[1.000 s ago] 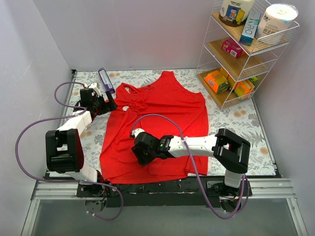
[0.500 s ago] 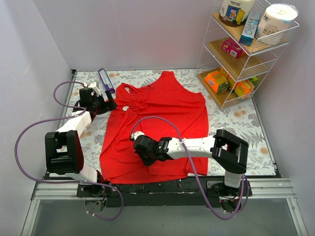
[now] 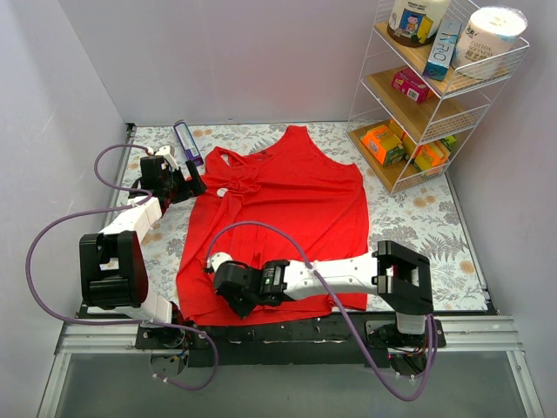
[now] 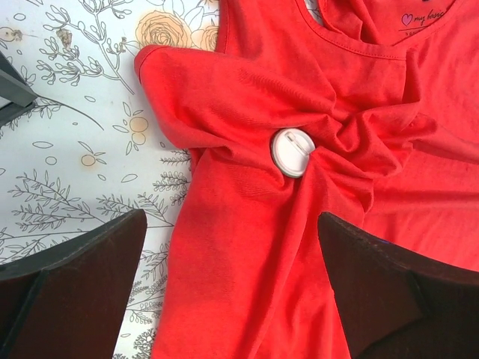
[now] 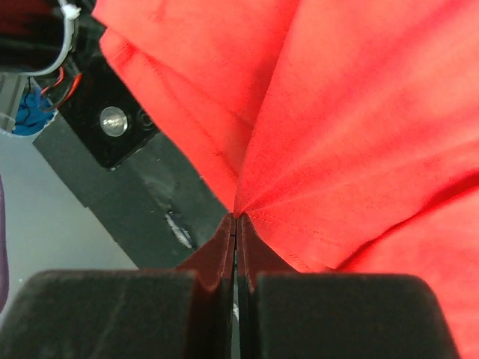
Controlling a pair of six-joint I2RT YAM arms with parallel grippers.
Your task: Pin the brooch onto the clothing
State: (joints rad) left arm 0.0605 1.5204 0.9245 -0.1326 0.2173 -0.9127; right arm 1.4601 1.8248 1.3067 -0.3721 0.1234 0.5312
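You have the clothing point(image 3: 287, 196) spread over the middle of the table point(image 3: 426, 222), neck far, hem near; the brooch point(image 4: 292, 152) lies on its far left shoulder, just right of the left gripper point(image 3: 185, 185); the right gripper point(image 3: 219, 287) sits at the hem's near left corner; a box point(image 3: 188, 142) lies just beyond the left gripper; the shelf rack point(image 3: 435, 113) stands far right.

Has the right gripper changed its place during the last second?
Yes. The right gripper has gone leftward and nearer to the black front rail, and it now pinches the hem of the red tank top.
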